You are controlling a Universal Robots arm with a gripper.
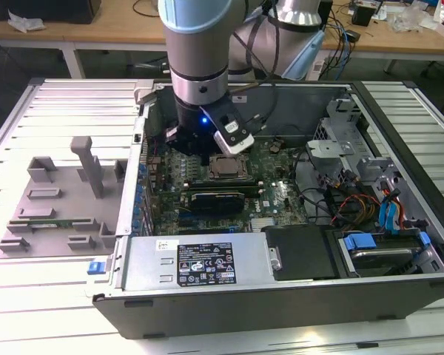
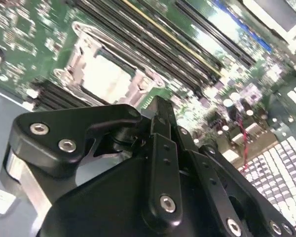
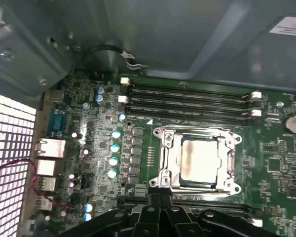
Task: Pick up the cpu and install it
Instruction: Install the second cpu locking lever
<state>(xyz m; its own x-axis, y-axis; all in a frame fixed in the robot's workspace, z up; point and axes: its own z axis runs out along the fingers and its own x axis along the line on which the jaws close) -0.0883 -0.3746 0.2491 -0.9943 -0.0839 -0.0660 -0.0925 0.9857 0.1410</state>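
Silvery cpu (image 3: 200,158) seated in socket frame (image 3: 164,163), pincer (image 3: 160,207) above.

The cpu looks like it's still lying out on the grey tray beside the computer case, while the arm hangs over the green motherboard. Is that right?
Not quite. The cpu is not on the grey tray; it sits in the metal socket frame on the green motherboard, as the first wrist view shows. The arm does hang over the motherboard inside the computer case, with the gripper just beside the socket.
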